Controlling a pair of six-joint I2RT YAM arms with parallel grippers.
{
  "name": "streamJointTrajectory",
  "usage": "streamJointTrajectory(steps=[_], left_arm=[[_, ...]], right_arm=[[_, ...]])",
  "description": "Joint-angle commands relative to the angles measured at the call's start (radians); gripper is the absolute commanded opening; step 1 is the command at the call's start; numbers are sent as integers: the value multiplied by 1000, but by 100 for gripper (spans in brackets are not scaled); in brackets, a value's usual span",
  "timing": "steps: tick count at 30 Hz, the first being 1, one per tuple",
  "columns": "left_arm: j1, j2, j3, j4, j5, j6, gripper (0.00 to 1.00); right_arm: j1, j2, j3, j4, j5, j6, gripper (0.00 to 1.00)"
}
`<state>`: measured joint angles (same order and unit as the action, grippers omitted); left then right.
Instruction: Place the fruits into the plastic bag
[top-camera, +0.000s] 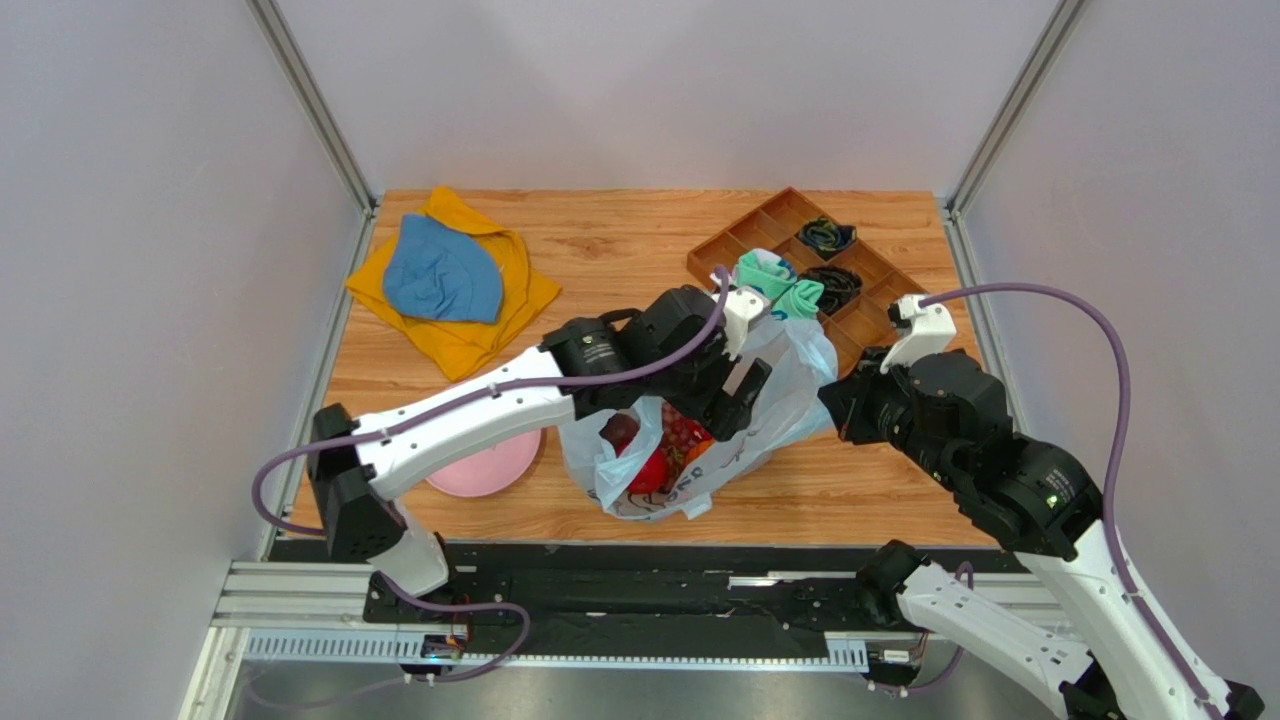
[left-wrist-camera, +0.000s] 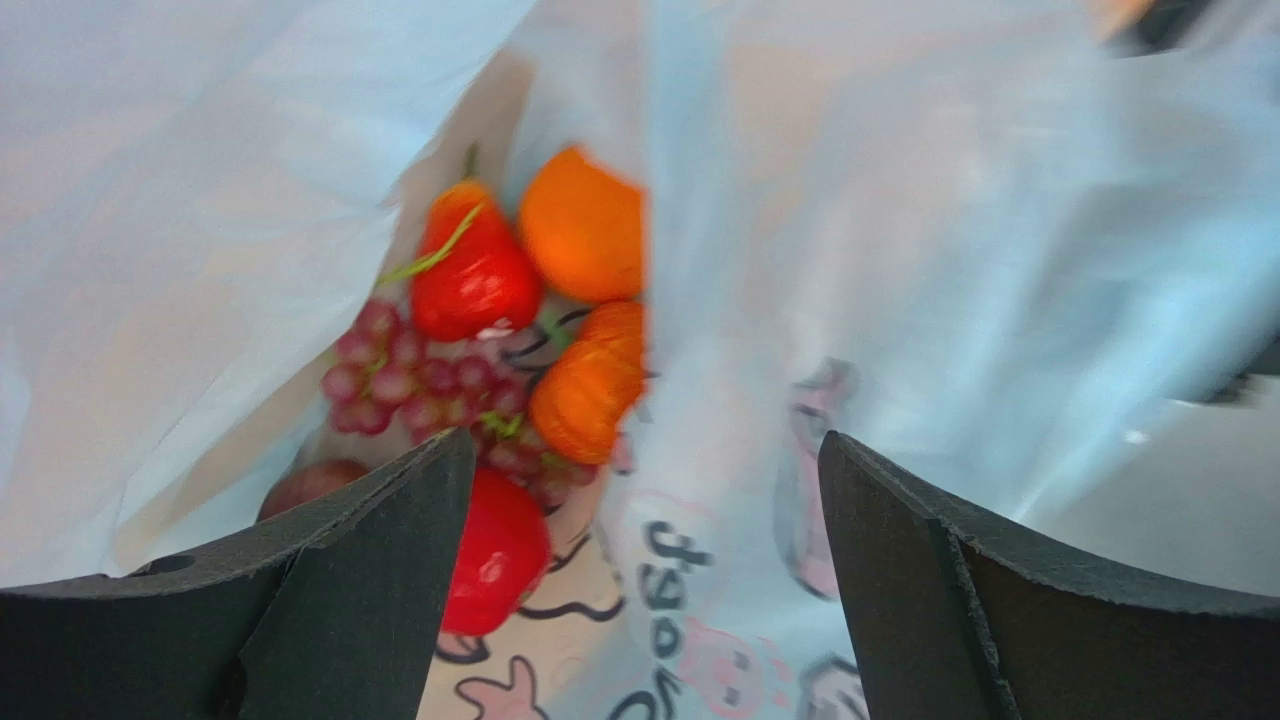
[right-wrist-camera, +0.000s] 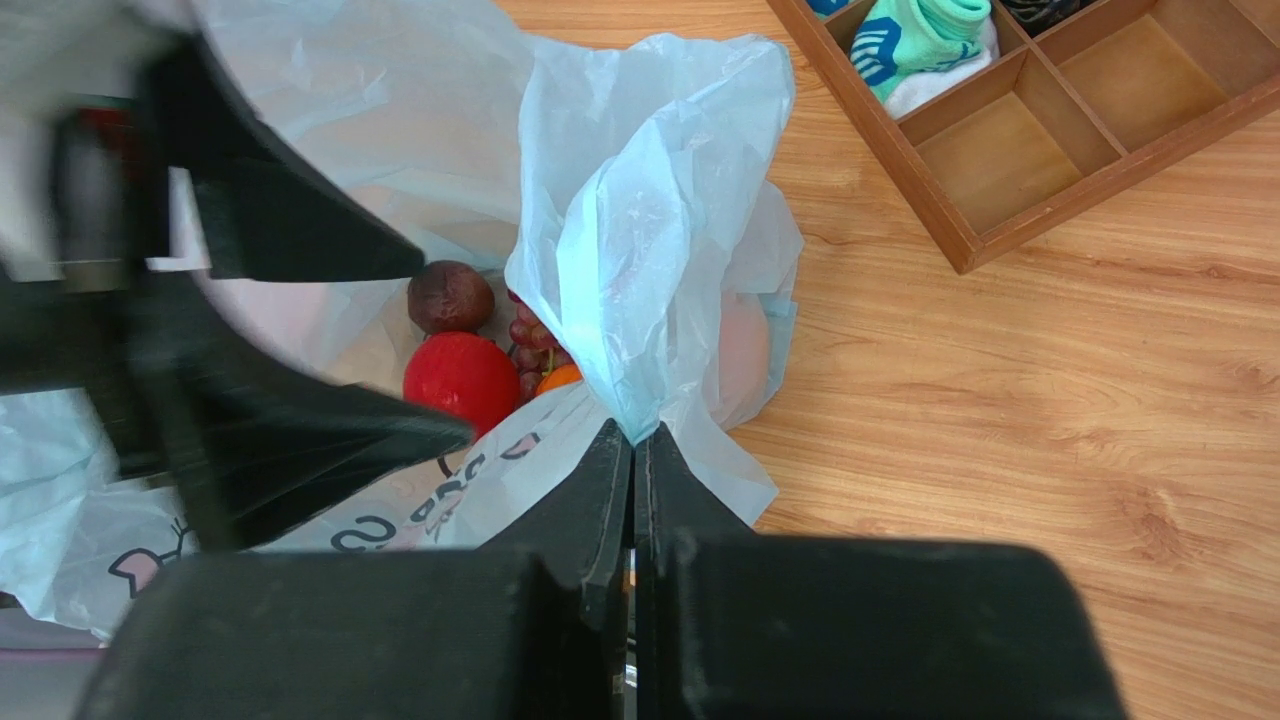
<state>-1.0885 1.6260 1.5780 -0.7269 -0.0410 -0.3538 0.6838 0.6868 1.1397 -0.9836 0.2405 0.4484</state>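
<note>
Right fingers (right-wrist-camera: 609, 503): nearest thing in the right wrist view. Pinched fully together on a gathered fold of the bag (right-wrist-camera: 646, 255) rim, holding that side up off the table (right-wrist-camera: 1052, 390).
Left fingers (left-wrist-camera: 346, 578): spread wide with nothing between them, hanging over the bag mouth and pointing down into it.
Bag: mid-table near the front edge, mouth open upward, print side facing the left wrist camera.
Inside bag: orange (left-wrist-camera: 583, 225) at the back, with a second orange-coloured fruit (left-wrist-camera: 589, 383) just below it. One red apple (left-wrist-camera: 473, 285) has a green stem, and another apple (left-wrist-camera: 499, 548) sits next to the left finger. Grapes (left-wrist-camera: 413, 383) are in the middle, touching both apples. Plum (left-wrist-camera: 308, 483) is at the edge, half hidden.
Loose fruit: none I can spot outside the bag in the top view, but the left arm hides part of the table.
Plate (top-camera: 484, 468): pink, just left of the bag, partly under the left arm. No fruit on the part that shows.
Not involved: tray (top-camera: 872, 300) back right with socks (top-camera: 777, 282), and cloths (top-camera: 443, 278) back left.
Progress: my read is loading is done or nearly done, since every fruit type named is already in the bag.
Remaining: probably just lift the left fingers clear of the mouth, check under the arm for strays, then let the rim go.
Risk: the film is thin and slack. It could snag on the left fingers on the way out, or slump and let fruit roll out once the rim is released.
</note>
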Motion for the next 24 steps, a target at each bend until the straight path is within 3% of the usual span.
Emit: streamJointTrajectory(steps=[1, 7, 10, 11, 14, 24], left_arm=[[-14, -196, 50, 151, 157, 56, 93], [-14, -417, -9, 184, 129, 41, 93], [-17, -478, -24, 63, 31, 33, 91], [-22, -495, -26, 20, -68, 29, 91], [-27, -523, -56, -109, -138, 6, 88], [-68, -588, -242, -55, 65, -40, 84]], right_arm=[[0, 2, 20, 25, 8, 6, 0], [-1, 10, 20, 28, 3, 9, 0], [-1, 11, 22, 26, 2, 9, 0], [0, 11, 23, 26, 2, 9, 0], [0, 13, 22, 26, 0, 9, 0], [0, 33, 15, 25, -7, 15, 0]])
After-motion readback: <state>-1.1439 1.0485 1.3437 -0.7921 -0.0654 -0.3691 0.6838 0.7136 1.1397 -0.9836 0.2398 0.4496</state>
